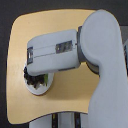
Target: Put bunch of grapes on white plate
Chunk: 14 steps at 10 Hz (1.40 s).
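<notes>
Tool (31, 76) mostly hidden under arm, grip unclear, above grapes (40, 80), white plate (36, 90) half-covered

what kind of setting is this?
Likely a lab tabletop rig: a bare light wooden table, the PR2 arm's gripper over a white plate with a bunch of grapes. Nothing domestic shows.

The table (22, 60) shows a smooth, pale wood-look top with a matt finish. The arm (75, 47) wears light grey plastic-looking shells, smooth and faintly satin. The white plate (36, 91) looks smooth. The bunch of grapes (37, 80) appears dark, its finish too blurred to judge.
</notes>
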Tool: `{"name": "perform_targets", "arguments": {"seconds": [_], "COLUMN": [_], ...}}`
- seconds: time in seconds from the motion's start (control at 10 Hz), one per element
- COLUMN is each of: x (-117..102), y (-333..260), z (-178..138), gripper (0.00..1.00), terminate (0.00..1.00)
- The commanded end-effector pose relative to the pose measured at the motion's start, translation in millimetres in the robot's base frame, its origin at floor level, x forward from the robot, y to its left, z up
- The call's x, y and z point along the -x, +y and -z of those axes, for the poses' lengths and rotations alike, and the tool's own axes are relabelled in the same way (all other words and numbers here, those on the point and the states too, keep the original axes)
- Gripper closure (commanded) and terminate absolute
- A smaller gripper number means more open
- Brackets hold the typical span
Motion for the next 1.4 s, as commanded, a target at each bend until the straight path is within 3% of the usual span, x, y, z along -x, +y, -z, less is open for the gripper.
{"name": "perform_targets", "arguments": {"seconds": [0.0, 1.1, 1.2, 1.3], "x": [-9.3, -22.9, -23.6, -24.9], "y": [0.1, -1.6, -2.2, -2.5], "z": [5.1, -0.5, -0.7, -1.6], "gripper": [1.0, 1.0, 0.0, 0.0], "terminate": [0.0, 0.0, 0.0, 0.0]}}
